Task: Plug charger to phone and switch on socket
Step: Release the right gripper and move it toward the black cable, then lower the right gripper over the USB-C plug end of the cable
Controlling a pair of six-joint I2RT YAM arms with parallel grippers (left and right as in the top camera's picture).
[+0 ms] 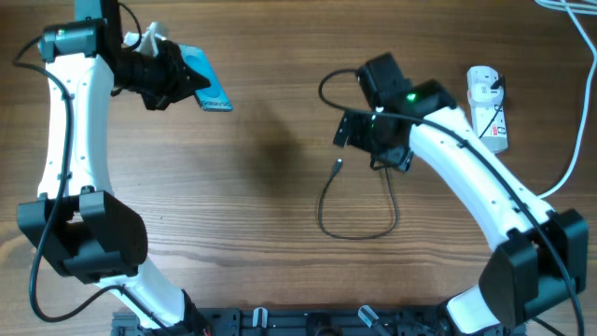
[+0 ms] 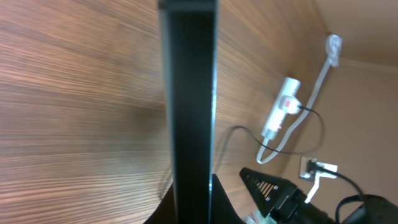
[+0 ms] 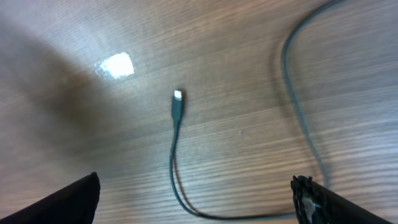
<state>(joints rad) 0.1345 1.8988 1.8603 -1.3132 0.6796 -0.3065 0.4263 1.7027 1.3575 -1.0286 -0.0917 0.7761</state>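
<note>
1. Overhead shows our left gripper clamped on the middle of the phone, which is held up over the far left of the wooden table with its teal screen upward. We judge one end is left jutting free so that a plug can reach it.
2. Our right gripper hangs with its jaws wide apart and grips nothing. The connector tip lies flat on the wood just ahead of the two fingers, so we read this as a line-up for a pinch.
3. From that tip the charger curls in a loose loop toward us, then runs back under the right arm. That slack should let the tip travel to the phone.
4. The socket lies at the far right, well apart from the phone, and its white cord trails off beside it. We cannot tell how its switch stands.
5. Neither plugging nor switching looks done yet.
</note>
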